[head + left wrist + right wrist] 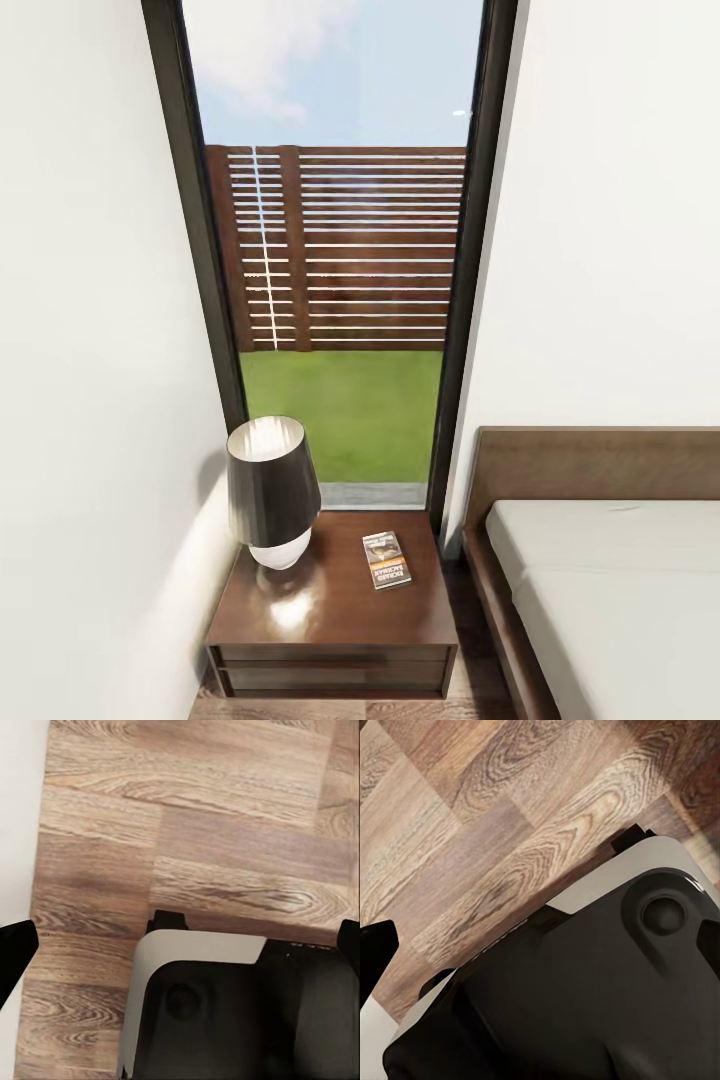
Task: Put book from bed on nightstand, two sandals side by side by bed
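The book (386, 560) lay flat on the top surface of the nightstand (335, 620), toward its right rear quarter, apart from the lamp (270, 490) that stood at the left rear. It touched nothing but the wooden top and sat inside the edges. On that evidence the first part of the task was judged complete: the book was off the bed (610, 580) and on a nightstand. The visible portion of the mattress was bare.

The second part could not be verified. No sandal was seen on the strip of floor (470, 690) between nightstand and bed frame, so the placing of the pair beside the bed was judged as outstanding or at least unconfirmed.

The head view looked at the window (340, 250), the fence and lawn outside, and the nightstand below it.

The left end effector (180, 945) pointed down at the plank floor (187, 817), with dark fingertips (15, 952) at opposite margins of the picture; the fingers were spread wide and held nothing. The right end effector (540, 941) likewise faced the floor (495, 817) over the robot's own base (585, 982), one fingertip (375, 952) at one margin and a dark edge at the other; it was judged spread and empty.

The book therefore lay well apart from both end effectors, up on the nightstand ahead while both hung low by the base.
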